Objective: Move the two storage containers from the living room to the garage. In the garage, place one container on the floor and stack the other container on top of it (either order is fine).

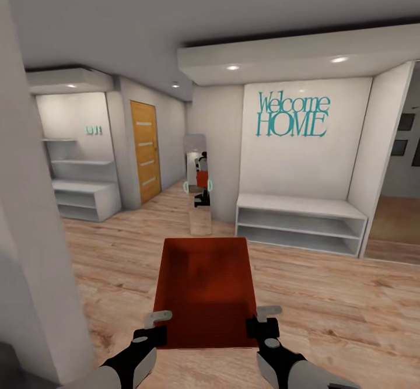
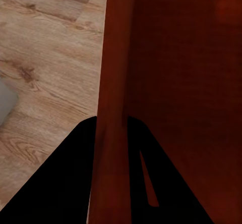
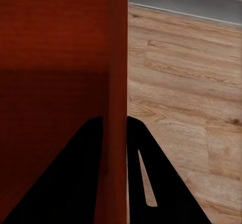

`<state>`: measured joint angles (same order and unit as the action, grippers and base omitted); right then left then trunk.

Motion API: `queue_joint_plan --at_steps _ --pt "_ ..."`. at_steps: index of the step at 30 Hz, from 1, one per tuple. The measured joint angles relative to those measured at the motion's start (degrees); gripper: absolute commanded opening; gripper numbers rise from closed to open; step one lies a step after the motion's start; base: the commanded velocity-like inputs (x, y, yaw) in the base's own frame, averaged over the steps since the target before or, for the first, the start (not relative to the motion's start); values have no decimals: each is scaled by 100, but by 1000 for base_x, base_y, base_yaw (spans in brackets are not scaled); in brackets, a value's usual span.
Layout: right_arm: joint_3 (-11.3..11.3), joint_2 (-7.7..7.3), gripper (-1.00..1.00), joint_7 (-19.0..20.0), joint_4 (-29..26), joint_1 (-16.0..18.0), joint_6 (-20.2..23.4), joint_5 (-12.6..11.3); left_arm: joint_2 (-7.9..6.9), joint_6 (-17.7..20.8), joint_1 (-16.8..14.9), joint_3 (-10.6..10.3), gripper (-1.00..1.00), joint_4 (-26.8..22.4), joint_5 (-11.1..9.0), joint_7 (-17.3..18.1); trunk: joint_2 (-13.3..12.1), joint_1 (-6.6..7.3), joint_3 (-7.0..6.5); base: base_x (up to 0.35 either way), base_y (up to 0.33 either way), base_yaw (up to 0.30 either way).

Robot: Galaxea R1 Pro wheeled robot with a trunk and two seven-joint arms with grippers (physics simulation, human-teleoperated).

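Red-orange rectangular open-topped storage container (image 1: pixel 205 287) is held low in the frame's centre above light wood plank flooring (image 1: pixel 338 295); its side walls are clamped between the jaws of left gripper (image 1: pixel 156 326) and right gripper (image 1: pixel 262 321).

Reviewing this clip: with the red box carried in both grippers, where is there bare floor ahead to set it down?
Bare wood floor spreads between the storage container, the low white bench and the corner shelves. It narrows toward the mirror and the wooden door. Left gripper and right gripper clamp the side walls.

Fingers (image 3: pixel 85 173) astride red container (image 3: pixel 55 57) wall
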<state>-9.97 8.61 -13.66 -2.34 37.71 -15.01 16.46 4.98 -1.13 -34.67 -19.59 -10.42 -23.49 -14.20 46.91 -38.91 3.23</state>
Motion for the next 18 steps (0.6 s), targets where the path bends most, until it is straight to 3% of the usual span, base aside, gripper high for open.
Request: queue_joint_plan --at_steps 12,18 --pt "0 -2 -100 6 -2 0 3 5 0 -2 0 0 -100 0 -6 2 0 0 0 323 0 4" --pt "1 -1 -100 5 -3 1 4 8 -2 -1 1 -5 -100 -4 -11 -3 0 0 0 323 0 159"
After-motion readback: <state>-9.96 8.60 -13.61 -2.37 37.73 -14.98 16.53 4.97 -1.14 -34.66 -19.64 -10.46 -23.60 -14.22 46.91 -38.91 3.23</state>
